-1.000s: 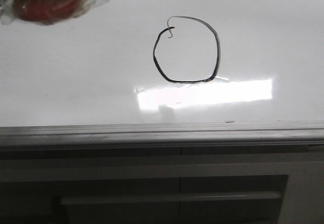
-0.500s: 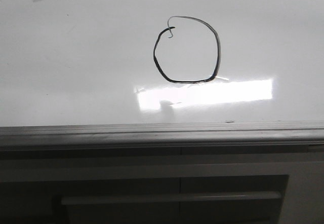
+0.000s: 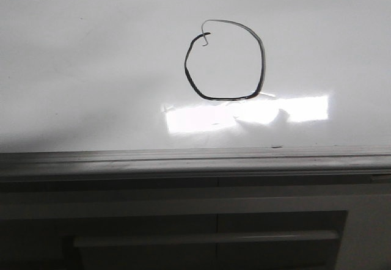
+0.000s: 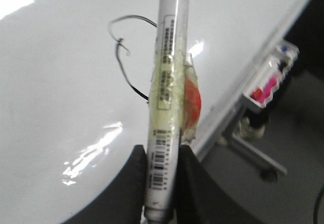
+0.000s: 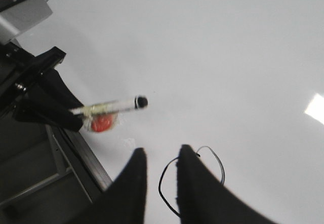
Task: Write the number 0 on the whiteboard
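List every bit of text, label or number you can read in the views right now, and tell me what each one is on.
"0": hand-drawn black loop, the number 0, on the whiteboard.
Printed label and barcode on the marker held in the left gripper: too small and blurred to read.
Nothing else legible; the tray of coloured items past the board's edge shows no readable text.

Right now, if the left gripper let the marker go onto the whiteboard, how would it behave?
The marker looks round and rigid, so it would likely roll on the glossy whiteboard. The taped red lump might stop it. It seems light.
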`<state>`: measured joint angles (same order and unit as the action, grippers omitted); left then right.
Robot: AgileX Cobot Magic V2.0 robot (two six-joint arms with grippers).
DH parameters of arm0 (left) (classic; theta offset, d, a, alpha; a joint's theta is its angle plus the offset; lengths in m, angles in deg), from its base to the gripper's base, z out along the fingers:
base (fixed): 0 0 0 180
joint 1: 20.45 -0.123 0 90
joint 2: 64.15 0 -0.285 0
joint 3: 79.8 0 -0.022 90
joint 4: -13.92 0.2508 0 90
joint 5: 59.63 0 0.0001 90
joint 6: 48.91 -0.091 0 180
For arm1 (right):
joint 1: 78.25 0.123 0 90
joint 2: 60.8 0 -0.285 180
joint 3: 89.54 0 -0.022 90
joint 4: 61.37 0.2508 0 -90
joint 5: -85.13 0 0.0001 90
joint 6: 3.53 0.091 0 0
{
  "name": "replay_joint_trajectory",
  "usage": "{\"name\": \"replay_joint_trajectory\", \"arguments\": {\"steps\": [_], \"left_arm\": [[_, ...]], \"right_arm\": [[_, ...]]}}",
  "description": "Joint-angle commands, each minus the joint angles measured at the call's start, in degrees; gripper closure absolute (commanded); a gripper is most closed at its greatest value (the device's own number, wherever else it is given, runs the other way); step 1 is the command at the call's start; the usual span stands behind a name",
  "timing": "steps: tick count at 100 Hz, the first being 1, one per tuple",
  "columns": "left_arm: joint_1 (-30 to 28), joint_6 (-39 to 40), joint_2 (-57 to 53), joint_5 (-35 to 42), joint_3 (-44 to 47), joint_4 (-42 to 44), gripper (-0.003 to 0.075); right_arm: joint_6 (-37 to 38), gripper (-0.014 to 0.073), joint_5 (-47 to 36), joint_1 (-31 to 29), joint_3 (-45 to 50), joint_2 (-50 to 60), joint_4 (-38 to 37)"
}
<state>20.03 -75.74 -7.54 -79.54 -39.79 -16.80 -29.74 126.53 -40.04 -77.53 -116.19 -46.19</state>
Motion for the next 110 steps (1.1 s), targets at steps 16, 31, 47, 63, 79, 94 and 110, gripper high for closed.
{"name": "replay_joint_trajectory", "arguments": {"steps": [16, 31, 47, 63, 79, 94, 110], "left_arm": [[-1.19, 13.46, 1.96, 25.24, 5.30, -6.19, 0.0740], [-4.90, 13.46, 6.97, 28.76, 5.30, -9.81, 0.0740], [-7.99, 13.46, 10.48, 33.03, 5.30, -10.67, 0.0740], [-8.81, 13.46, 11.79, 37.43, 5.30, -10.67, 0.0740], [-8.81, 13.46, 13.91, 35.80, 5.30, -10.67, 0.0740], [-8.81, 13.46, 16.07, 34.24, 5.30, -10.67, 0.0740], [-8.81, 13.46, 18.05, 33.96, 5.30, -10.67, 0.0740]], "right_arm": [[1.96, 0.0652, -8.30, -1.74, 11.92, 9.22, 0.21], [5.60, 0.0652, -14.47, -1.74, 20.19, 11.46, 0.21], [6.75, 0.0652, -16.89, -1.74, 23.73, 11.44, 0.21], [6.87, 0.0652, -18.32, -1.74, 24.74, 11.44, 0.21], [6.87, 0.0652, -19.53, -1.74, 24.69, 11.08, 0.21], [6.87, 0.0652, -20.06, -1.74, 24.69, 11.08, 0.32], [6.87, 0.0652, -20.15, -1.74, 24.69, 11.08, 0.32]]}}
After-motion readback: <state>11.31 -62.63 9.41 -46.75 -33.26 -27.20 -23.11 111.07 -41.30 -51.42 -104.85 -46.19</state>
